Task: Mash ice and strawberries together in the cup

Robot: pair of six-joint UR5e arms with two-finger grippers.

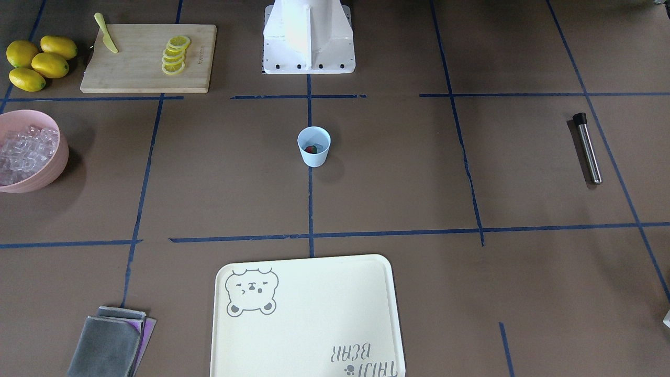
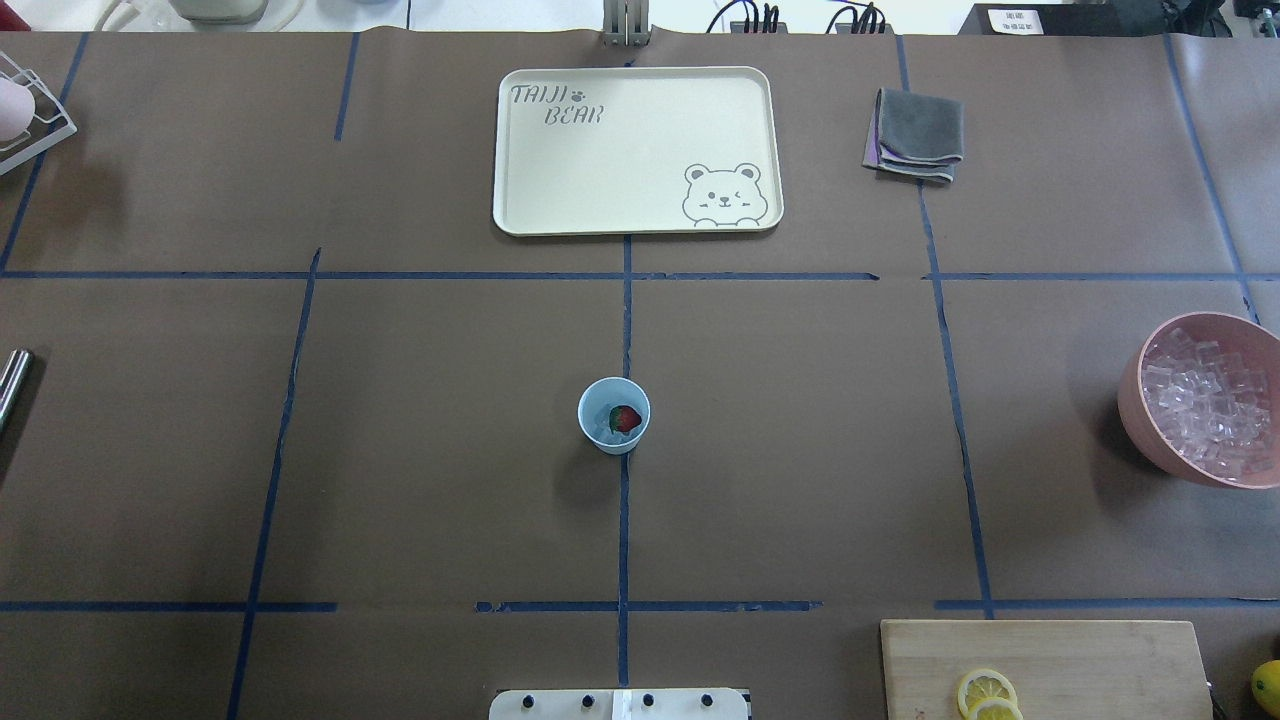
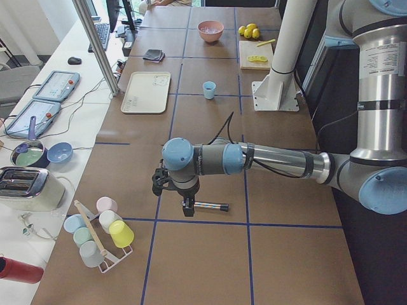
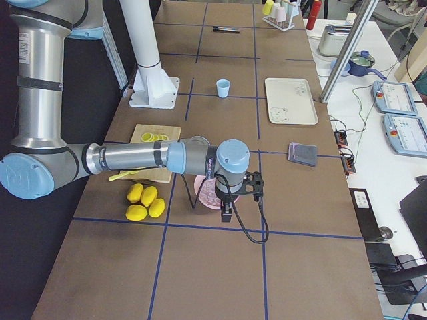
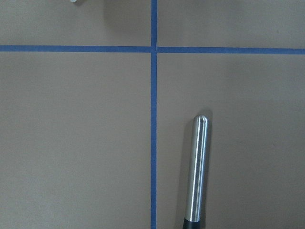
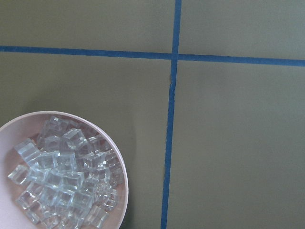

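- Cup (image 1: 314,157), pale blue and upright, stands at the middle of the biggest thing in the room, the brown-covered table (image 1: 419,183), right on a line of blue tape.
- Left arm (image 3: 267,159) reaches out over the table's end. The left gripper (image 3: 188,213) hangs high above the steel muddler (image 1: 587,152). I cannot tell whether its claw is apart or together.
- Right arm (image 4: 133,157) stretches over the opposite end. The right gripper (image 4: 227,215) hangs by the rim of the pink bowl (image 1: 55,162). Its claw's state I cannot tell either.
- Cream tray (image 1: 314,303) with a bear drawing lies on the operators' side, in line with the cup.
- Wooden cutting board (image 1: 141,63) carries a row of lemon slices (image 1: 174,55) and a yellow knife (image 1: 106,34).
- Folded grey cloths (image 1: 112,343) lie near the tray's corner.
- Four whole lemons (image 1: 39,63) sit bunched just beside the board.
- Ice (image 1: 21,154), clear cubes, is piled in the pink bowl, well apart from the cup. Something pale also shows in the cup's bottom, too small to make out.
- Strawberry (image 2: 625,418), red with a bit of green, lies inside the cup.
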